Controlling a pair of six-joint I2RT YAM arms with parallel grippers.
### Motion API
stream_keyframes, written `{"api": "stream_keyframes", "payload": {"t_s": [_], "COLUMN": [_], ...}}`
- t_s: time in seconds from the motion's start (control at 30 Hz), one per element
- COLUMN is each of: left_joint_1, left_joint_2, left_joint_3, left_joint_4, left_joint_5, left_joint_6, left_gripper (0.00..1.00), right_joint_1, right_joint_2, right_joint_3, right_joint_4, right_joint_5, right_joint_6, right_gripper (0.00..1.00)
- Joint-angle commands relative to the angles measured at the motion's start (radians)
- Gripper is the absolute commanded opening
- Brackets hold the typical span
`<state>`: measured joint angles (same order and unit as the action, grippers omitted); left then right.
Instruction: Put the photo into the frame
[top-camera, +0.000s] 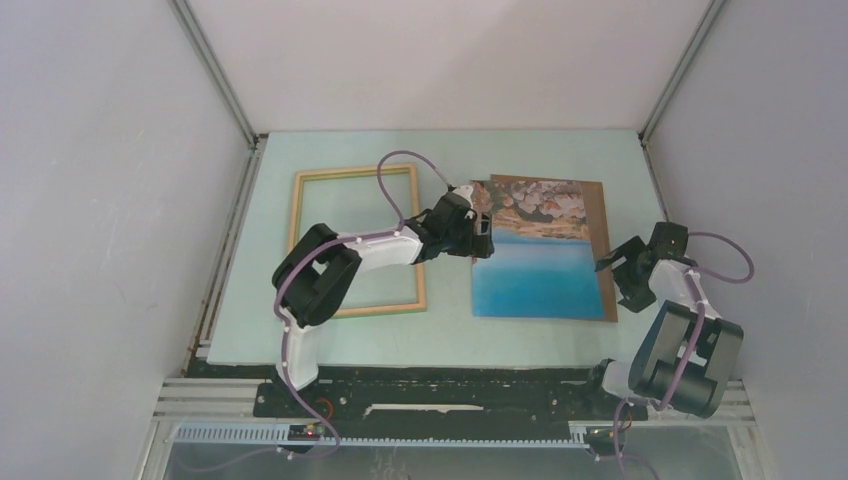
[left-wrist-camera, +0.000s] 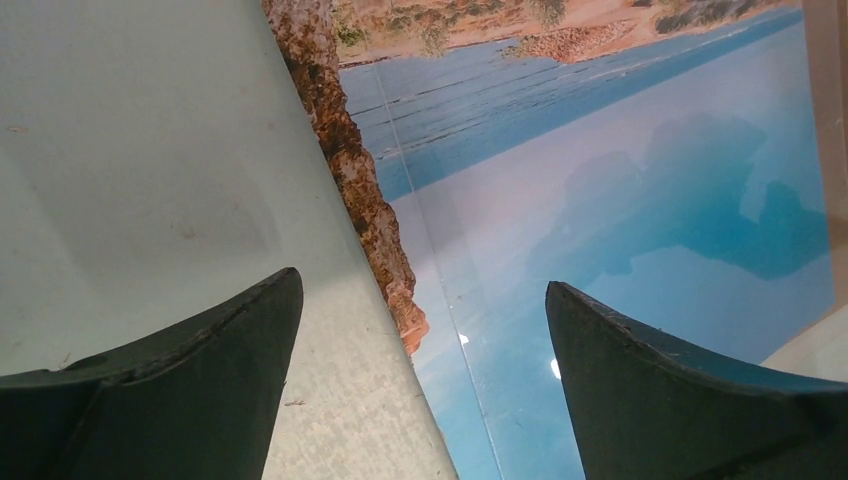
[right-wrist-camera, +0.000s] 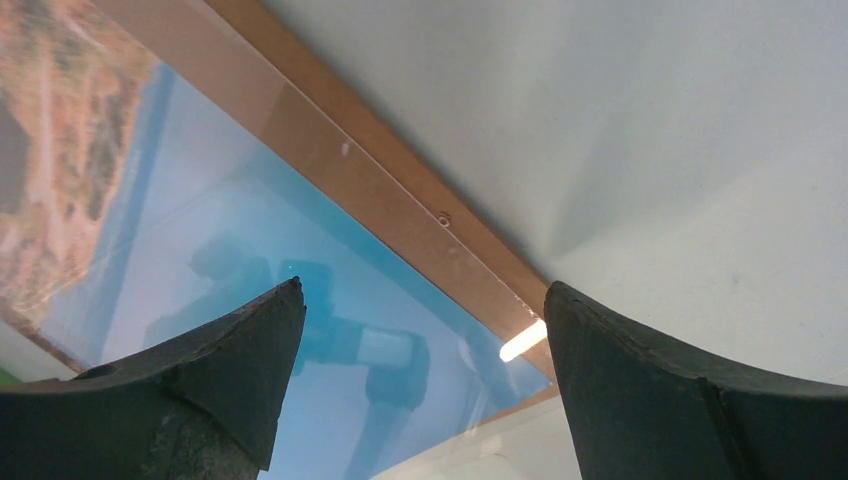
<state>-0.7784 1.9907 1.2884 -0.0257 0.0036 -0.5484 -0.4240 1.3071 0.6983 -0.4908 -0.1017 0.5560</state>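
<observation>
The pale wooden frame (top-camera: 352, 172) lies flat on the left; the seaside photo (top-camera: 540, 270) lies flat to its right, apart.

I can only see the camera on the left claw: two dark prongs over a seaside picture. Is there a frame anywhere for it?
Observer: Yes. From overhead, the frame lies flat on the table to the left of the photo, with its pale wood face up and nothing inside it.
Operator: Is the picture lying right on the table?
Observer: No. The right wrist camera shows a brown board under it, sticking out along one edge.
Operator: And the other claw?
Observer: The right gripper is at the photo's right edge, open and holding nothing.
</observation>
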Motion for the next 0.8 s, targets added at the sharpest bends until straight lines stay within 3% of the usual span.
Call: {"api": "stream_keyframes", "payload": {"t_s": [0.0,0.27,0.47,0.63,0.77], "left_joint_1": [0.005,0.088,0.123,0.145,0.162], "left_joint_2": [0.021,0.100,0.184,0.164,0.023], "left_joint_3": [0.040,0.084,0.244,0.337,0.327], "left_joint_4": [0.032,0.021,-0.017,-0.170,-0.320], "left_joint_5": [0.043,0.185,0.212,0.089,-0.084], "left_joint_6": [0.031,-0.014,0.036,0.134,0.197], "left_gripper": [0.99,0.99,0.99,1.00,1.00], "right_joint_1": [-0.003,0.019,0.032,0.041,0.098], "right_joint_2": [0.039,-0.020,-0.215,-0.368,-0.424], "right_joint_3": [-0.006,-0.118,-0.226,-0.265,-0.262], "right_joint_4": [-0.042,-0.004,0.021,0.005,-0.009], "right_joint_5": [-0.009,-0.148,-0.216,-0.202,-0.133], "right_joint_6": [0.010,0.042,0.072,0.065,0.080], "right_gripper": [0.96,0.94,0.92,0.92,0.92]}}
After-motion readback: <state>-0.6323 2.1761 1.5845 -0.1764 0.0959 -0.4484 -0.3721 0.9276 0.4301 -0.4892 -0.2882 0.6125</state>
